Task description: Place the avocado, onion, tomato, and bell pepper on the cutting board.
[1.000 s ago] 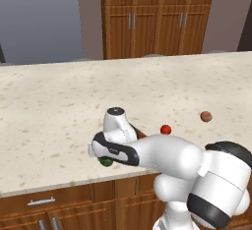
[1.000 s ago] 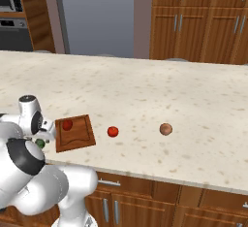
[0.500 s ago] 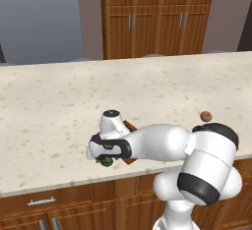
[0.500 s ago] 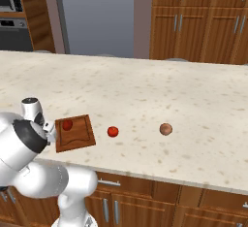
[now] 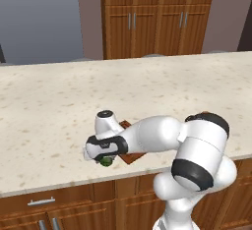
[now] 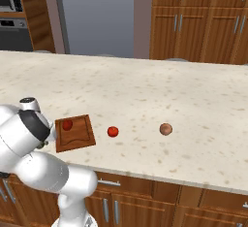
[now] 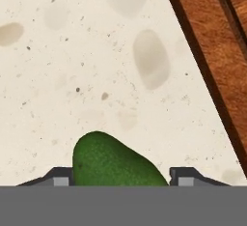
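The avocado (image 7: 113, 162), a dark green lump, lies on the counter left of the cutting board (image 7: 217, 41). My gripper (image 7: 120, 176) is down over it, a fingertip against each side, shut on it. From the left base view the gripper (image 5: 104, 158) is low at the counter's front edge with the avocado (image 5: 106, 161) green beneath it. On the cutting board (image 6: 80, 139) sits the red bell pepper (image 6: 67, 124). The bright red tomato (image 6: 113, 131) and the brownish onion (image 6: 165, 129) rest on the counter to the board's right.
The speckled counter (image 6: 160, 90) stretches wide behind the board. Its front edge runs just below the gripper, above wooden drawers (image 5: 59, 209). Tall wooden cabinets (image 6: 203, 17) stand beyond the counter, and an oven (image 6: 14, 22) is at the far left.
The hand has dropped lower onto the avocado and its jaws have closed in from wide open. The arm's elbow has swung up. Produce and board have not moved.
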